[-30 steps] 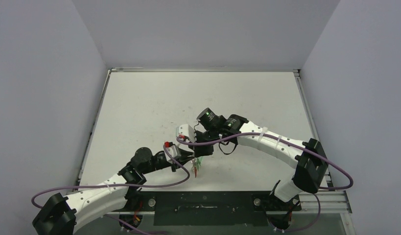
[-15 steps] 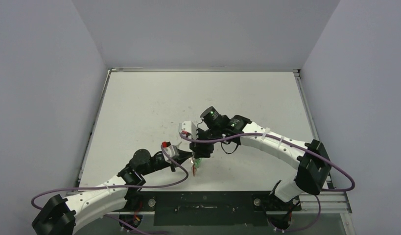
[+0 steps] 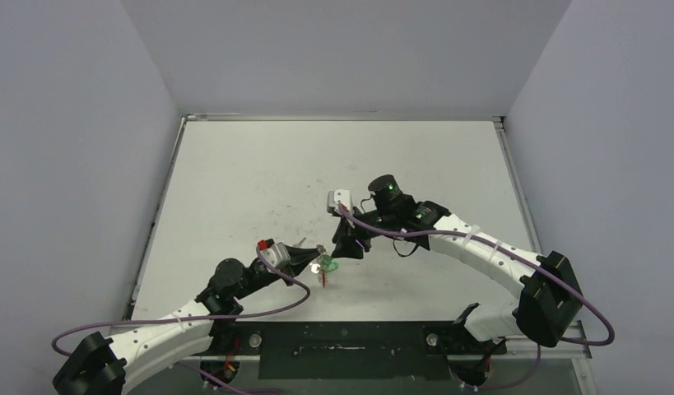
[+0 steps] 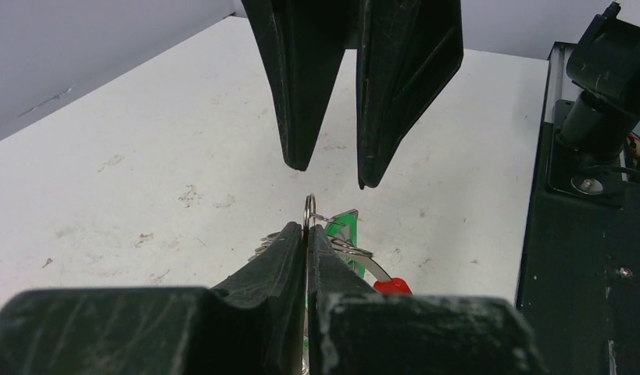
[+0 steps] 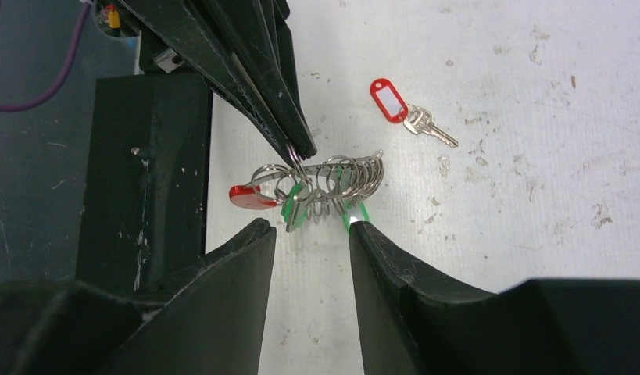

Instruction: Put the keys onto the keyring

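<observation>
Standing near the white table (image 5: 496,234), I saw the left gripper (image 4: 307,234) with its jaws pressed together, pinching one silvery loop at the edge of the keyring (image 5: 332,180). The ring sat near the front edge of the table, between the two arms, held well above the surface, clear of the tabletop. It carried a bunched fringe of metal loops, too crowded to count, and its red arc (image 5: 246,197) showed at one end. Two green tags (image 5: 294,209) hung among those loops, side by side; their keys were hidden in the tangle. The right gripper (image 5: 310,234) faced the left one, just beside the bunch, its two fingers spread apart, holding nothing and clear of the ring. One red-tagged key (image 5: 402,109) lay loose and flat on the table, apart from the ring and beyond it, its silver blade pointing away from the bunch. So I counted one loose key and two tags on the ring.
</observation>
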`<control>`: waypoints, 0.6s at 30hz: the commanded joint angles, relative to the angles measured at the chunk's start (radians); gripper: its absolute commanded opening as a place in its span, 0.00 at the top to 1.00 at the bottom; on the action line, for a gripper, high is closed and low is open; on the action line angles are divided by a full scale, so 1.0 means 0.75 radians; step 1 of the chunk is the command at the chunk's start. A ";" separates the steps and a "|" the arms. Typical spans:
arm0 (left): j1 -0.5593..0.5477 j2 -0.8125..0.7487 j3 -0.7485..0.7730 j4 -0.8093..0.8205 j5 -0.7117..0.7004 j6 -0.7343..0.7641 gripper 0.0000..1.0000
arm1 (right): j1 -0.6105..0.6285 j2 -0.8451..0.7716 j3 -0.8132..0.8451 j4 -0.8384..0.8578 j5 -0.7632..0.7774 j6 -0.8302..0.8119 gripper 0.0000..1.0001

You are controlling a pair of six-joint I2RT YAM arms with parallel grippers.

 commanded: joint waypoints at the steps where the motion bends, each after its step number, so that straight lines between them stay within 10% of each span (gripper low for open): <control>1: -0.003 0.001 0.005 0.178 -0.023 -0.049 1.00 | 0.004 0.010 -0.018 0.214 -0.129 0.080 0.62; 18: -0.003 0.029 0.014 0.198 -0.026 -0.042 1.00 | 0.080 0.186 -0.005 0.233 -0.091 0.126 0.88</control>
